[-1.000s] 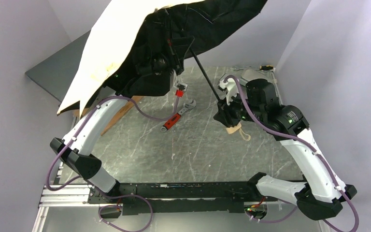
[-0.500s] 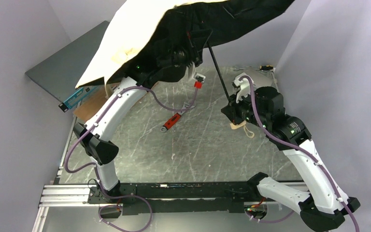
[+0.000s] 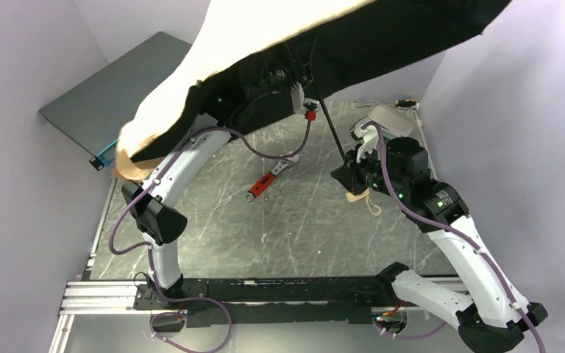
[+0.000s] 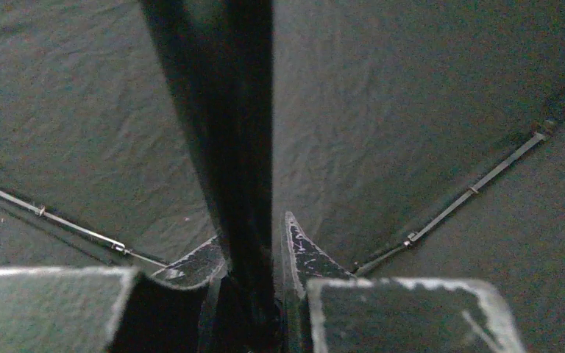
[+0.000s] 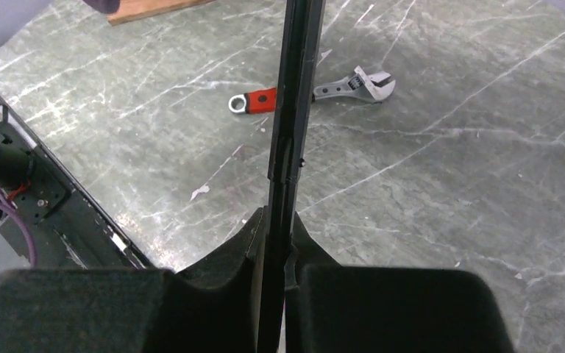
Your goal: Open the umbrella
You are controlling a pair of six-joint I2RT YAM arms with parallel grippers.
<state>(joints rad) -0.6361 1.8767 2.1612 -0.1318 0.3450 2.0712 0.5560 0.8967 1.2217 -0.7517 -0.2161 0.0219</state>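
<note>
The umbrella [image 3: 382,37] is held aloft above and beyond the wrench [image 3: 268,179], with its long axis tilted. The thin black shaft [image 3: 330,136] runs from the hub under the canopy down and to the right. It ends at the small cream knob handle [image 3: 356,197], which is pointed at the table to the right of the wrench. The canopy is spread wide, with smooth cream-tan fabric outside and matte black lining underneath, crossed by thin metal ribs [image 4: 478,180]. High up, just under the lining, the shaft is clamped by the left gripper [image 4: 254,254], its scuffed fingers pressed against both sides. Right of the wrench and just above the knob, the shaft is pinched between the padded black fingers of the right gripper [image 5: 283,254]. The wrench, red-handled with a grey steel head, is laid flat on the grey-green, white-veined stone table [image 3: 301,228].
</note>
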